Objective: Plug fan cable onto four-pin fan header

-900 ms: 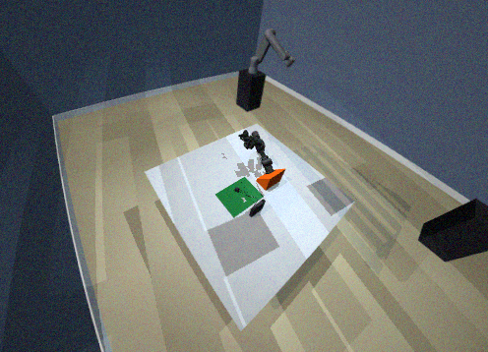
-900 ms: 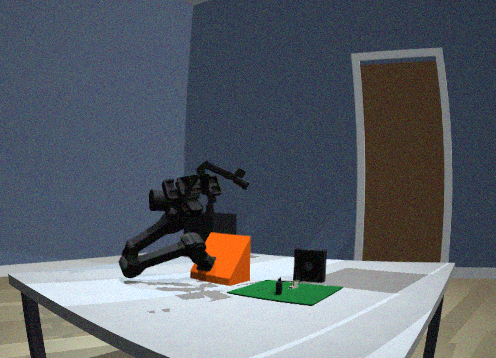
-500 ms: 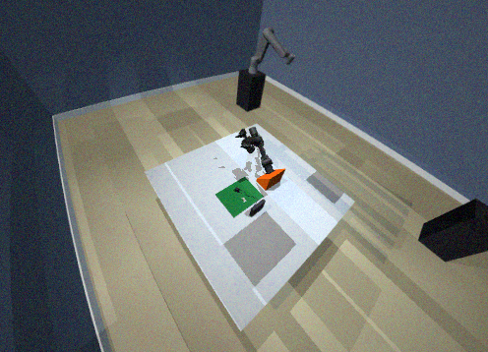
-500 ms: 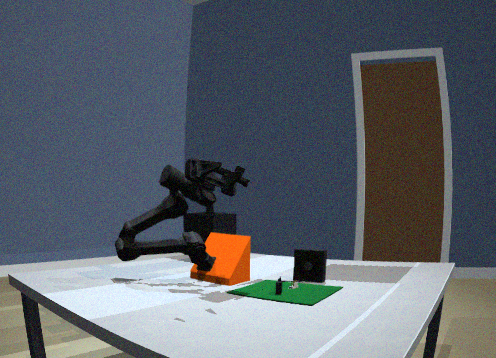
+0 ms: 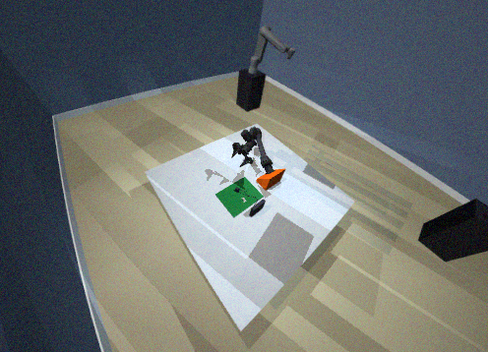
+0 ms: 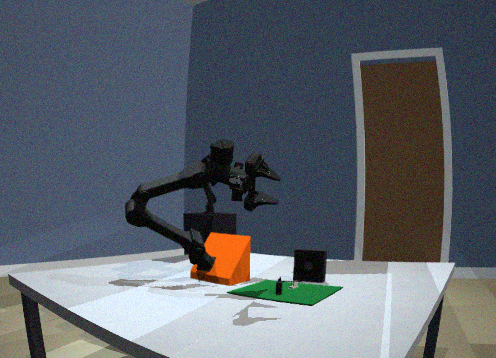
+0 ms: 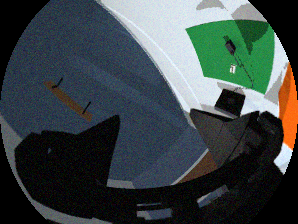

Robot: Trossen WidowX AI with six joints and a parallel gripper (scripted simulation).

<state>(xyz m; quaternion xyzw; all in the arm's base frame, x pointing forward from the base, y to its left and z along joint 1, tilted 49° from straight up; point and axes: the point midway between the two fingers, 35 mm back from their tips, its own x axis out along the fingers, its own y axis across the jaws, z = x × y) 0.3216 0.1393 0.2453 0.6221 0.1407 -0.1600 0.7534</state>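
The green board (image 5: 227, 206) (image 6: 312, 300) (image 7: 200, 47) lies flat on the table. The small black plug (image 5: 237, 190) (image 6: 279, 287) (image 7: 230, 46) stands on it; its thin dark cable (image 7: 241, 64) runs to the black fan (image 5: 257, 207) (image 6: 310, 266) (image 7: 230, 102), which stands upright beside the board. A small white part (image 5: 243, 200) (image 6: 293, 285) (image 7: 232, 69) sits on the board, apart from the plug. Whether a header is under the plug, and how deep the plug sits, cannot be told. My gripper (image 5: 238, 158) (image 6: 279, 191) (image 7: 156, 115) is wide open and empty, high above the table, touching nothing.
An orange wedge-shaped block (image 5: 271, 179) (image 6: 239, 261) (image 7: 289, 107) stands beside the board, close to my arm's base. The white table (image 5: 197, 203) (image 6: 165, 331) carries everything. Another arm (image 5: 262, 45) stands on a dark pedestal beyond the table.
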